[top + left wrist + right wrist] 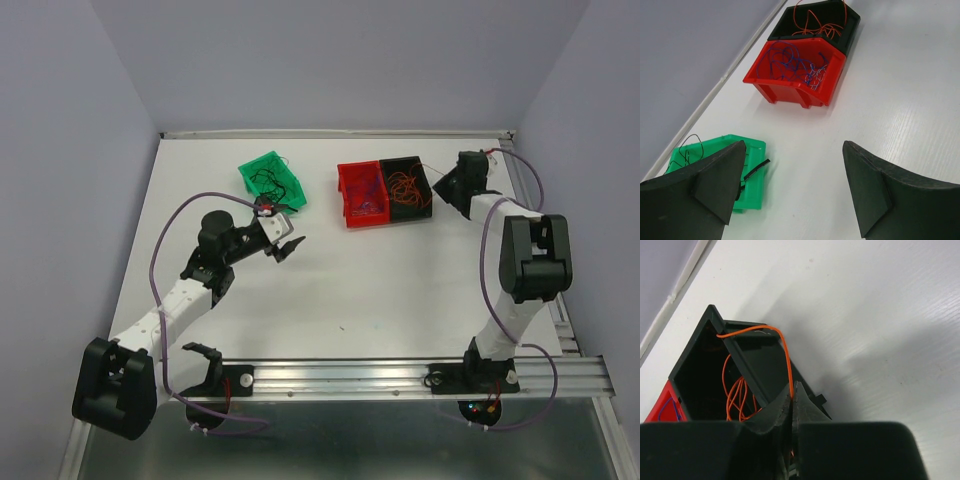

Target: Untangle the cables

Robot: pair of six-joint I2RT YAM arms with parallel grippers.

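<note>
We see the right claw (792,397) pressed together on one orange wire (788,360), right at the outer wall of the black bin (757,372), which stands near the far right corner of the tabletop (400,290). From the pinch the wire climbs, bends over the bin's rim and drops inside among the other orange strands (735,395). The red bin (790,92) touches the black one on the side toward the middle of the far edge and holds the blue-purple wires (790,65). The green bin (754,175), with the black wires (690,145), sits further left along that edge.

In our judgement the main risk is the pull. If the pinched wire is snagged in the heap, lifting it may drag the whole clump over the rim. It could also tip or shove the light bin against its red neighbour and spill what is already sorted. The wire is very thin, so it may slide out of the pinch under load, and where it bends over the rim it could catch.

The left claw (797,192) is spread wide and holds nothing. It hangs beside the green bin, well apart from the black one, so nothing braces that bin. We cannot tell how deeply the strand is knotted.
</note>
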